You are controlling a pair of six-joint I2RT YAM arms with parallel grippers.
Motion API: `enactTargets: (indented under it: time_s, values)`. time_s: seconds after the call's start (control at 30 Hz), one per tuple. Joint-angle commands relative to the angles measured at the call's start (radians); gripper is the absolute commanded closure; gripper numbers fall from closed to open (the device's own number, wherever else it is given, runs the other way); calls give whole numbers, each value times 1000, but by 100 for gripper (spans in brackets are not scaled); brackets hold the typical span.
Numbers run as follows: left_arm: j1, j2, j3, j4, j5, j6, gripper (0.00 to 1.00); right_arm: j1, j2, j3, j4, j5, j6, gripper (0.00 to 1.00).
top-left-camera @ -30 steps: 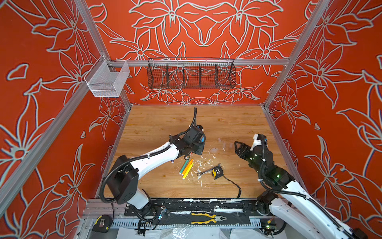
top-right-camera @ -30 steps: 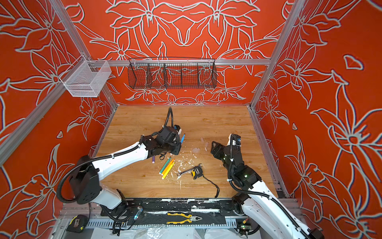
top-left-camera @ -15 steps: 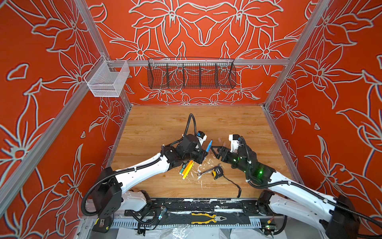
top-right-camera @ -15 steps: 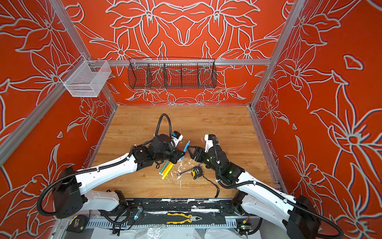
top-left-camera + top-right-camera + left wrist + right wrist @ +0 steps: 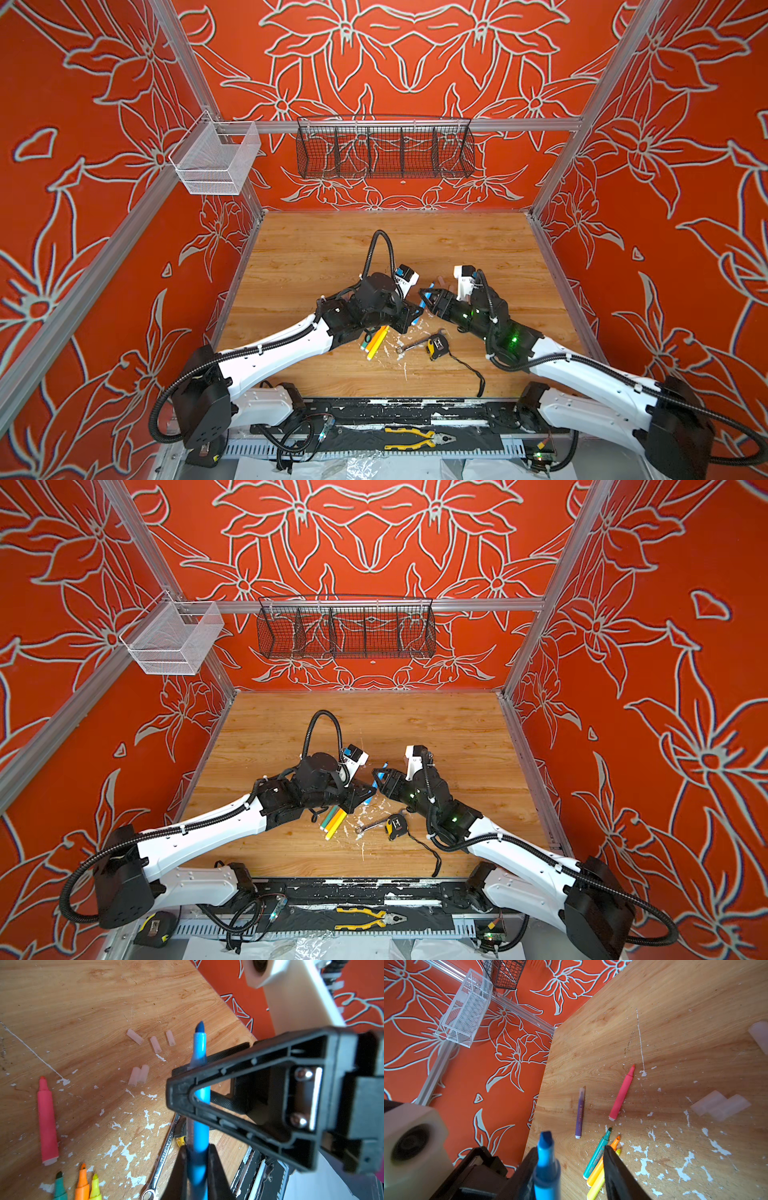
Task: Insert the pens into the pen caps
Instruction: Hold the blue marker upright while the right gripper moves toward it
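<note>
2 robot arms meet at the centre of the frame in both top views, above a wooden counter [image 5: 332,249], with 1 blue pen [image 5: 200,1043] between them. The left pincer [image 5: 198,1153] is clamped on the pen's lower barrel and holds it clear of the counter, its dark chisel tip bare and pointing away from the arm. The right pincer [image 5: 571,1151], reaching in from the right of the frame, has its jaws partly spread on either side of the pen's tip end. The pen sits close by 1 jaw and a clear gap shows before the other, so this pincer grips nothing.

5 translucent pen caps [image 5: 155,1044] lie loose on the counter beyond the raised tip, 3 spread apart and 2 touching side by side.

A green pen [image 5: 598,1155], an orange pen [image 5: 614,1142] and a yellow pen [image 5: 596,1186] lie packed together, just below the left pincer in both top views. A pink pen [image 5: 622,1095] lies apart from them with its tip bare. Near it is a purple pen [image 5: 580,1112]; whether its pale end wears a cap cannot be told.

A silver wrench [image 5: 415,341] and a yellow tape measure [image 5: 435,345] lie just right of the 3 packed pens, among white paint flecks.
</note>
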Motion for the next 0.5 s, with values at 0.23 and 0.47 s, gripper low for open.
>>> enactTargets:
  time_s: [0.23,0.47]
  values:
    - [-6,55,7,31,1,7,100,14,11,18,11,3,37,88]
    - [-6,75,-1,51,-6,14,84,35,19,23,18,-5,44,100]
